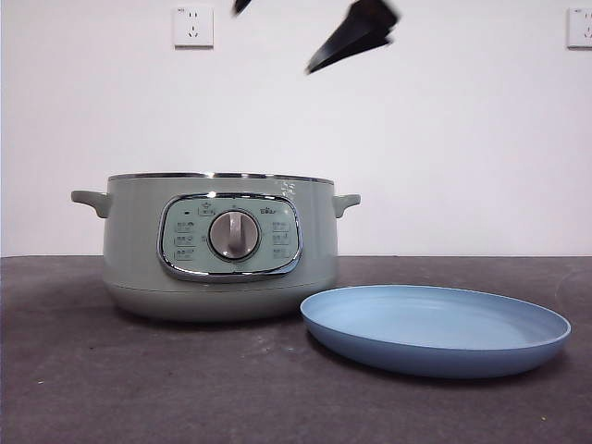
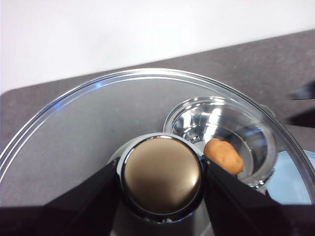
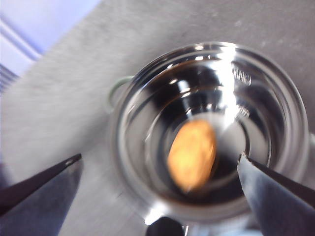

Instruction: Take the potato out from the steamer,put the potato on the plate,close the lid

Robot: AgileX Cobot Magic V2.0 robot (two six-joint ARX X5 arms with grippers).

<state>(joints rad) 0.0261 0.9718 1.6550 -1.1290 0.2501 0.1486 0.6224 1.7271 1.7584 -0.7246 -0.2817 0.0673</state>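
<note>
Plain lab-like test bench: dark table (image 1: 111,388), bare white wall (image 1: 462,139), wall sockets (image 1: 192,25).

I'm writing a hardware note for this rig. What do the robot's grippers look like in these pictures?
Both are plain black with two flat, wedge-shaped jaws tapering to thin tips: the left gripper and the right gripper. No cables, markings or labels show on them.

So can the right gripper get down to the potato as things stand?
Probably yes: the left gripper holds the lid off the steamer, and the open right gripper hangs over the potato.
</note>
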